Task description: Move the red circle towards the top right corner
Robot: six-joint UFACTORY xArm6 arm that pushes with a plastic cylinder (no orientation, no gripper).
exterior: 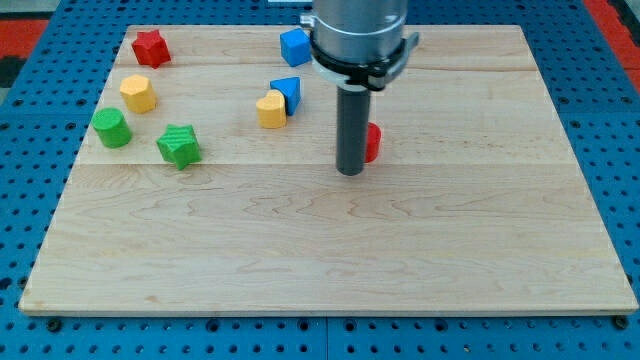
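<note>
The red circle lies near the board's middle, mostly hidden behind my rod; only its right edge shows. My tip rests on the board just left of and slightly below the red circle, touching or nearly touching it. The board's top right corner is far up and to the right.
A blue block sits at the top centre. A blue block and a yellow block touch, left of the rod. A red star, yellow block, green cylinder and green star lie at the left.
</note>
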